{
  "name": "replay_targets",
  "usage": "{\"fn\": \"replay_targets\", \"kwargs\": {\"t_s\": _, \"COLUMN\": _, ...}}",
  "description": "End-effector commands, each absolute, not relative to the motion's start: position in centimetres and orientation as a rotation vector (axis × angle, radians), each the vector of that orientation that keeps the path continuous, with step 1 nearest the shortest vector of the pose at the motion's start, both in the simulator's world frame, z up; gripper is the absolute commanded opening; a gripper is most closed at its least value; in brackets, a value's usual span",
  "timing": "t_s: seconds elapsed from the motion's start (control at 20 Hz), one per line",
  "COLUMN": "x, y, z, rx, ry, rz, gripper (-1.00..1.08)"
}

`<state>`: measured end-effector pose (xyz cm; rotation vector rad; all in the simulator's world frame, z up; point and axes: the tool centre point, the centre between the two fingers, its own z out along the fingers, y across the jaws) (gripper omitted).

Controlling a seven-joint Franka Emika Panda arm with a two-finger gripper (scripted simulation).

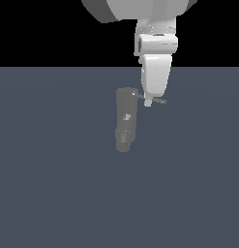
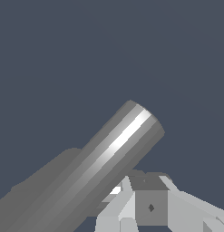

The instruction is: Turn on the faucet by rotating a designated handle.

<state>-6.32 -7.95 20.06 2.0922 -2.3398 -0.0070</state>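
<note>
Faucet (image 1: 124, 121) sits roughly mid-scene on the flat grey worktop (image 1: 43, 193), a chunky dark column with a few light specks, and the handle (image 1: 161, 101) is that skinny rod poking out of its top toward the exterior view's right; the white arm comes down from above and parks its end effector (image 1: 148, 101) right on the rod, about halfway along it, just beside the column; makes sense to me, since a contact out on the lever and away from the column gives leverage to swing the handle around, whereas pushing right at the root would do next to nothing; from the exterior view the tip overlaps the rod so they look to be touching, but I honestly can't tell whether the jaws are clamped around it or just resting against one side, so clenched or released is a "can't say" from me; the wrist view doesn't settle it either, it's mostly a big shiny grey cylinder running diagonally with the pale finger hardware (image 2: 149, 204) tucked close underneath it; my guess is the rotation is about to start or only barely begun, and the risk is the thin rod slipping off the tip mid-sweep.
</note>
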Motion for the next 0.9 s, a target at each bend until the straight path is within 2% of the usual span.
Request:
{"fn": "replay_targets", "kwargs": {"t_s": 0.0, "x": -5.5, "y": -9.3, "z": 20.1, "rx": 2.085, "ry": -2.350, "rz": 0.000, "gripper": -1.00}}
{"fn": "replay_targets", "kwargs": {"t_s": 0.85, "x": -1.7, "y": -15.0, "z": 20.1, "rx": 2.066, "ry": -2.367, "rz": 0.000, "gripper": -1.00}}
